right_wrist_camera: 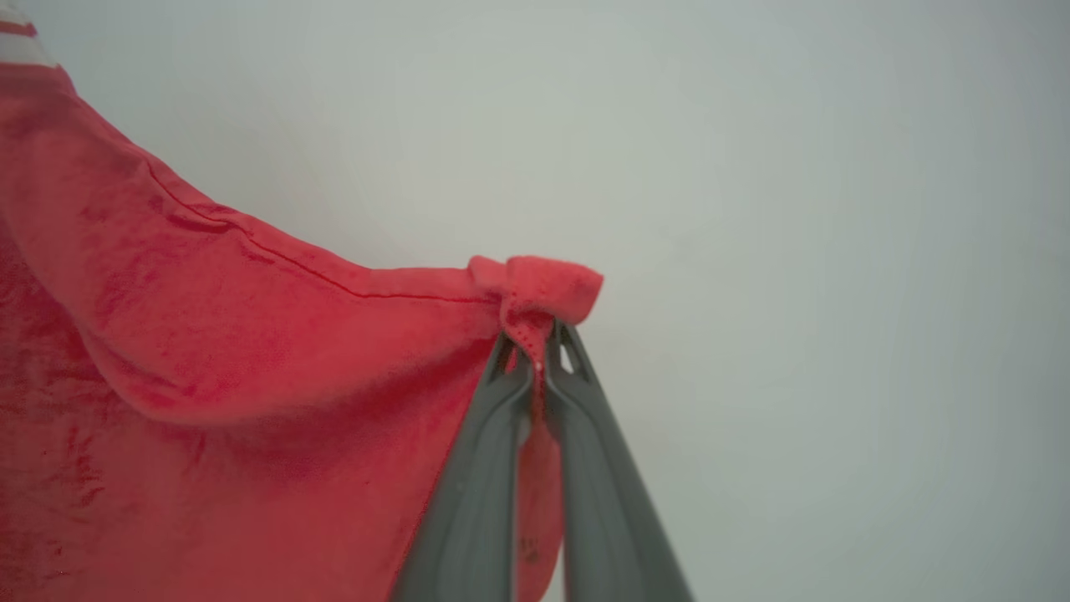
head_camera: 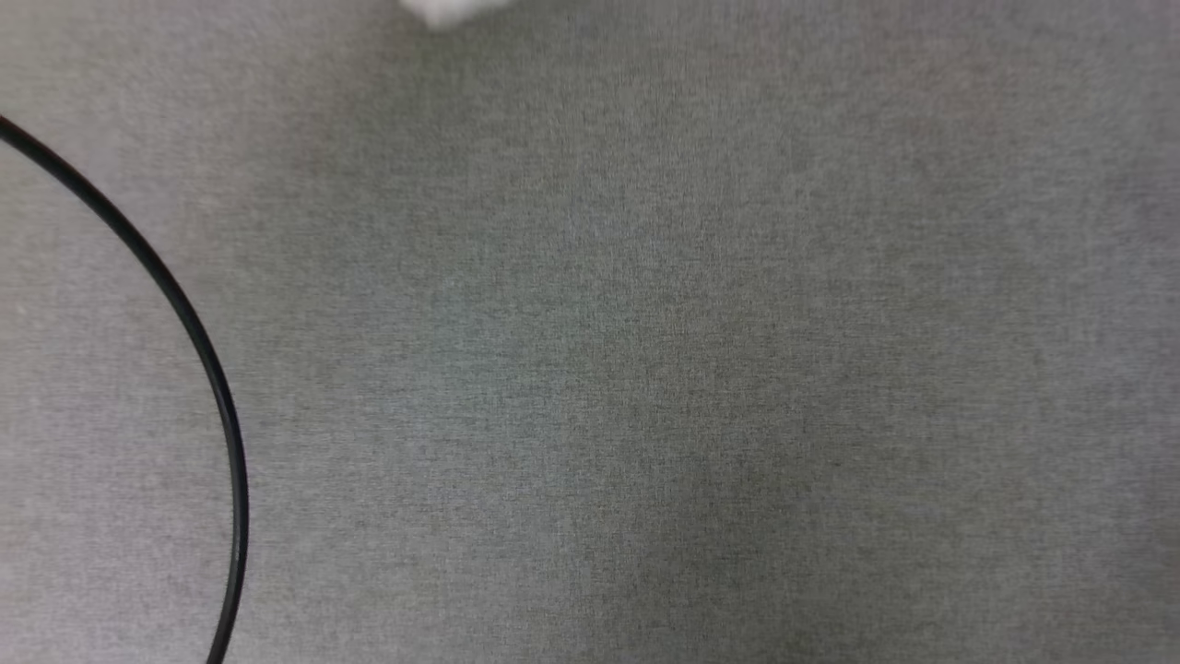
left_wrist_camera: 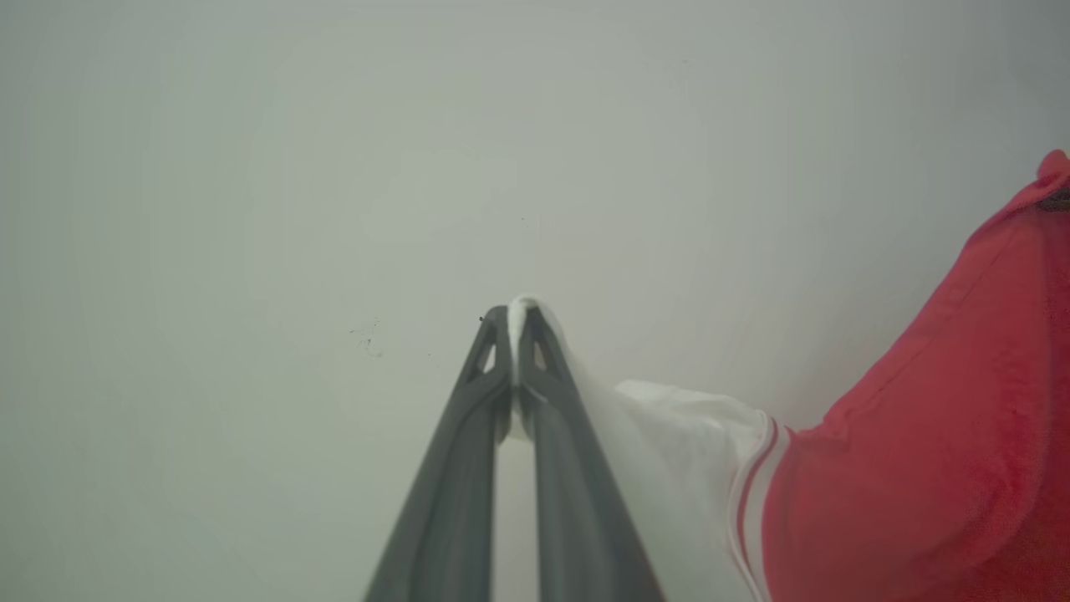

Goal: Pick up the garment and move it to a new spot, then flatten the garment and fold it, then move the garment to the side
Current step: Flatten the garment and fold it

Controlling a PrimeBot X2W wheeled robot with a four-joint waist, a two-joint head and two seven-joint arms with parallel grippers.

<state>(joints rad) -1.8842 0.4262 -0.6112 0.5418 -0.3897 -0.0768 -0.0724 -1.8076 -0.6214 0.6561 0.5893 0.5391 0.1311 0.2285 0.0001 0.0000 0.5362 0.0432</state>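
while the left gripper [left_wrist_camera: 513, 334] clamps the white sleeve [left_wrist_camera: 685, 418] at frame centre and the right gripper [right_wrist_camera: 539, 351] clamps a red corner, the garment [right_wrist_camera: 209, 351] hangs spread between them, apparently mid-carry, next needing lowering flat onto the grey surface [head_camera: 645, 369].

The right end effector [right_wrist_camera: 539, 355] rises from the bottom edge, its two grey fingers [right_wrist_camera: 468, 502] pressed together at the tips. A bunched red corner of the garment [right_wrist_camera: 209, 334] is pinched between them, and a small fold of cloth bulges just above the tips. From this grip the red, slightly fuzzy fabric stretches away to the left and hangs down, with a stitched seam running along its upper edge. A strip of white-and-red trim [right_wrist_camera: 21, 42] shows at the top left corner. Behind everything lies a plain pale grey surface [right_wrist_camera: 836, 251].
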